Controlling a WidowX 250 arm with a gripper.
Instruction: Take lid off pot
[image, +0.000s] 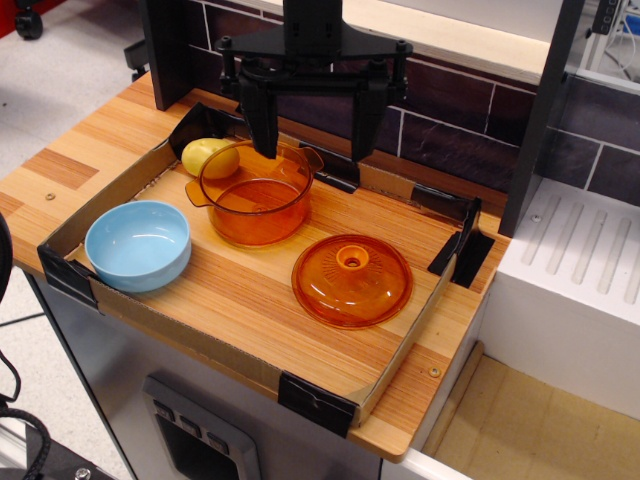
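Observation:
The orange ribbed lid (351, 279) with its small centre knob lies flat on the wooden board, to the right of the pot and apart from it. The translucent orange pot (254, 195) stands open and uncovered near the back left. My black gripper (314, 130) hangs open and empty above the back edge of the board, just behind and above the pot's right rim. Its two fingers point down, one over the pot's back rim, the other to the right of it.
A light blue bowl (138, 244) sits at the front left. A yellow round object (209, 157) lies behind the pot at the left. A low cardboard rim (405, 340) with black corner brackets edges the board. A dark tiled wall (450, 130) stands behind.

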